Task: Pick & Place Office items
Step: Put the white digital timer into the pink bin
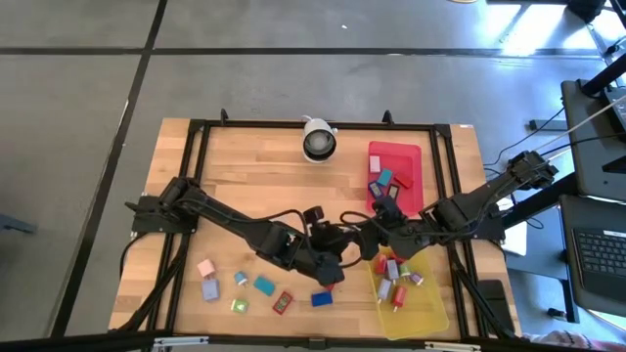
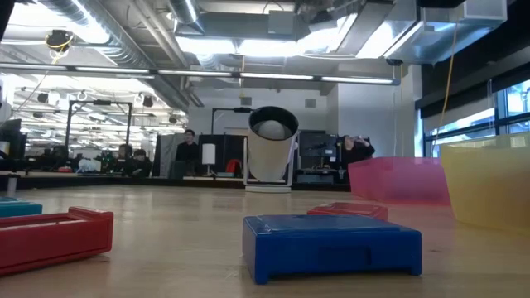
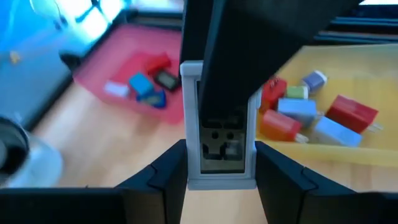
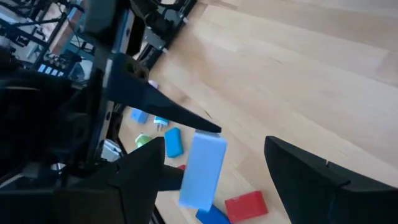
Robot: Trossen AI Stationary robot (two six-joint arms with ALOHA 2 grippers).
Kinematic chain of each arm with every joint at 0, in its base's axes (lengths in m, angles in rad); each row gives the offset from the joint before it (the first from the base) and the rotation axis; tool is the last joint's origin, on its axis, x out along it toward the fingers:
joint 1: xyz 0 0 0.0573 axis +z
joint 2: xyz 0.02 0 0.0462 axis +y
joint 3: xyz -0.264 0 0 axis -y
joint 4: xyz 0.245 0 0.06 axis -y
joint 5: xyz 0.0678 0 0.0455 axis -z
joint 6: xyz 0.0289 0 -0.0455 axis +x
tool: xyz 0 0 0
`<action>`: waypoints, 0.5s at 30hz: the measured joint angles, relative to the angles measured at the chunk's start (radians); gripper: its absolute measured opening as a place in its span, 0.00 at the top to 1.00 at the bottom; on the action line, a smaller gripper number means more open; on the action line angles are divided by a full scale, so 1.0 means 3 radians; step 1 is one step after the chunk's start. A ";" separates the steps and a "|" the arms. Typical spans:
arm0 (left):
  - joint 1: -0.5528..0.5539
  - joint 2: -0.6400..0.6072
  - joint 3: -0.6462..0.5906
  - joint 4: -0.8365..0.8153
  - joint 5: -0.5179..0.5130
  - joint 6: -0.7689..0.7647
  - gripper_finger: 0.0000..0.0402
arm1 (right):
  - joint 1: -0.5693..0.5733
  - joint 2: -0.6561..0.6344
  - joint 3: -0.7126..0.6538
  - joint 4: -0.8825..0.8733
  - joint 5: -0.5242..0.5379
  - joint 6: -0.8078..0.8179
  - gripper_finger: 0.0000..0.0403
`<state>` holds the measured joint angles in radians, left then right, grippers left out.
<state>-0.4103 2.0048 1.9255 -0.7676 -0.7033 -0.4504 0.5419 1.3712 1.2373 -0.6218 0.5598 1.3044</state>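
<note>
Table (image 1: pixel 245 176): wooden top, both arms reaching in toward the middle near the front edge

Red tray (image 1: pixel 396 156) and yellow tray (image 1: pixel 421 313) sit on the right side; both already hold several small blocks. A white round camera (image 1: pixel 319 139) stands at the back, not part of the job

Left gripper (image 3: pixel 221 177): fingers (image 3: pixel 168 174) drawn close, clamped on either side of a pale block (image 3: pixel 221 149) with a printed face. The block stands upright between the pads and juts forward past the fingertips. In its wrist view the yellow tray lies ahead of the fingers, the red tray further off

Right gripper (image 4: pixel 217 180): fingers spread wide, nothing between them that it grips. The same pale block (image 4: pixel 204 169) shows just ahead of its fingers, in the other arm's hold

Loose blocks on the table: pink (image 1: pixel 205 267), teal (image 1: pixel 264 285), red (image 1: pixel 283 302), blue (image 1: pixel 321 299), green (image 1: pixel 240 306), all toward the front edge

Step in hand, my reading: hand the pale block to the right gripper
- keep the squeeze steady, the block is tall and could pivot
- release only once the right fingers have closed on it
</note>
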 joint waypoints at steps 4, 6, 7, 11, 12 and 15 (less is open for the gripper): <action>-0.0001 0.0000 0.0000 0.0048 -0.0180 0.0297 0.62 | 0.0000 0.0000 0.0000 0.0003 -0.0001 -0.0173 0.32; 0.0000 0.0000 0.0000 0.0056 -0.0251 0.0410 0.62 | 0.0000 0.0000 0.0000 0.0001 -0.0001 -0.0225 0.34; 0.0000 0.0000 0.0000 0.0055 -0.0258 0.0471 0.62 | 0.0000 0.0000 0.0000 0.0001 0.0000 -0.0251 0.36; 0.0000 0.0000 0.0000 0.0056 -0.0272 0.0611 0.62 | -0.0007 0.0000 0.0000 0.0000 -0.0001 -0.0300 0.48; 0.0000 0.0000 0.0000 0.0054 -0.0287 0.0613 0.62 | -0.0014 0.0000 0.0000 0.0000 -0.0001 -0.0300 0.52; 0.0004 0.0000 0.0000 0.0048 -0.0306 0.0614 0.62 | -0.0038 0.0000 0.0000 0.0018 -0.0010 -0.0307 0.65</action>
<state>-0.4092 2.0048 1.9255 -0.7531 -0.7952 -0.2661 0.5306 1.3712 1.2373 -0.6163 0.5570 1.2123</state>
